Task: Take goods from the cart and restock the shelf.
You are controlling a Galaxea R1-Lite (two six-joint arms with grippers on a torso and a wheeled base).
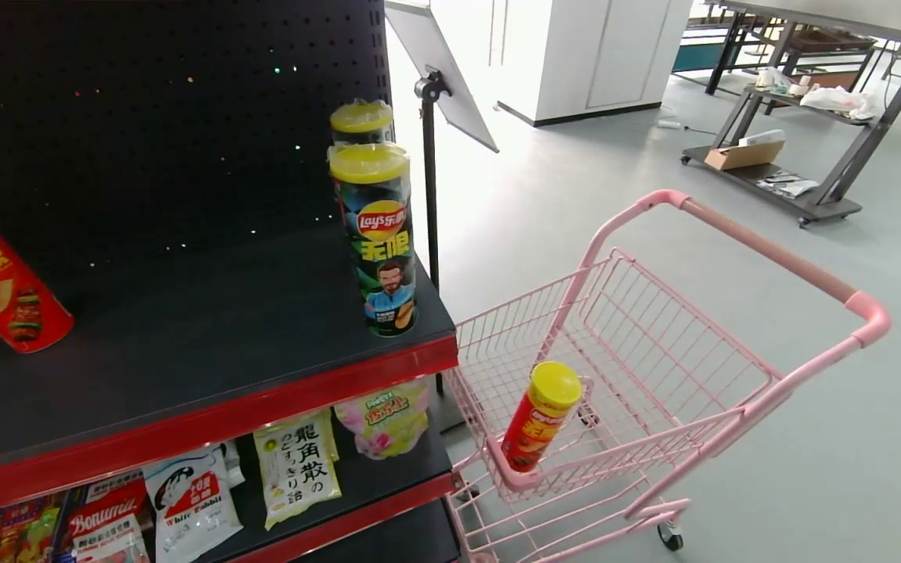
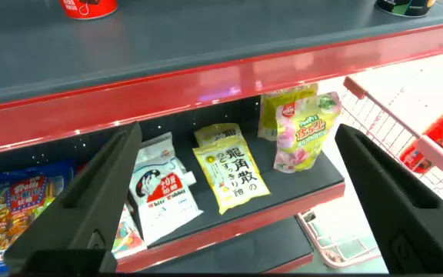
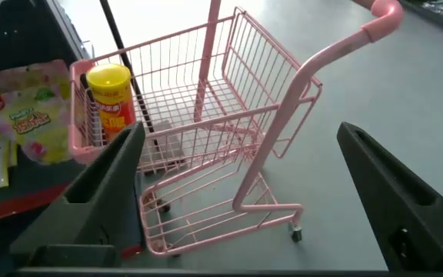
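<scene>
Canister (image 1: 540,418) base hidden — cart (image 1: 771,250) rim.

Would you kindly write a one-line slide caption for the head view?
A red chip can leans in the pink cart beside the shelf, where a dark can stands.

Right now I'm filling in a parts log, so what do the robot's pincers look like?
The two match. The left pincer and the right pincer each have two matte black fingers. The fingers are long, flat-faced wedges that narrow toward the tips. One finger of each has a small round dimple near its base.
</scene>
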